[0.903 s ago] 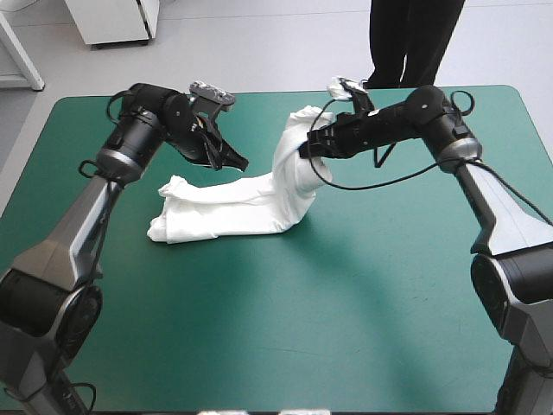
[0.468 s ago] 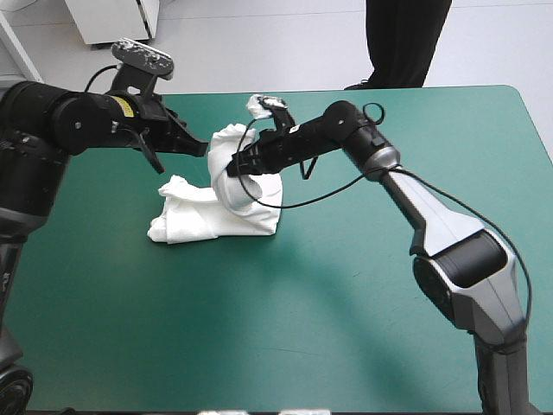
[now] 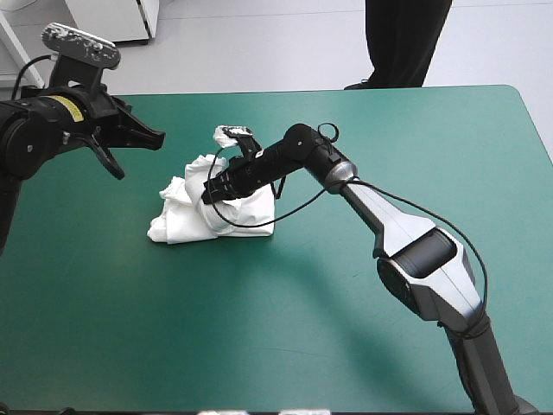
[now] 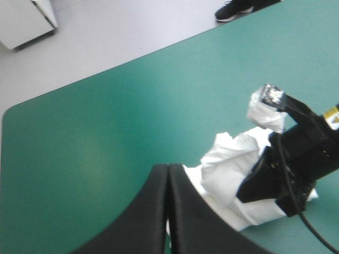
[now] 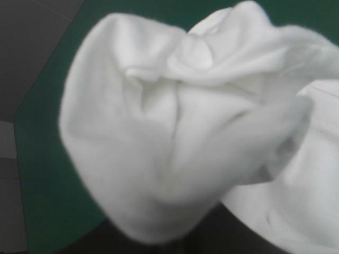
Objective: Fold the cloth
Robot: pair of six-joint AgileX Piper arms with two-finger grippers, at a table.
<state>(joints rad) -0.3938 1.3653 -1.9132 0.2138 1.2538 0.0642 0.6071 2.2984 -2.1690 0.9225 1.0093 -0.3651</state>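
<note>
The white T-shirt [image 3: 226,212] lies as a bunched bundle on the teal-green cover, left of the table's middle. My right gripper [image 3: 208,194] reaches across from the right and is shut on a fold of it, low over the bundle's top. In the right wrist view the T-shirt [image 5: 180,121] fills the picture and drapes over the fingers, hiding them. My left gripper [image 3: 159,137] is raised to the left of the bundle, apart from it. In its own view the left gripper [image 4: 168,168] is shut with nothing in it, and the T-shirt [image 4: 225,164] and the right gripper [image 4: 267,180] lie ahead of it.
The table's far edge [image 3: 285,90] runs behind the bundle. Bare teal-green cover [image 3: 285,328] stretches from the bundle to the front edge and to the right.
My right gripper has carried the shirt's lifted right part leftward and down onto the bundle. My left arm has pulled back to the left and upward, away from the shirt.
</note>
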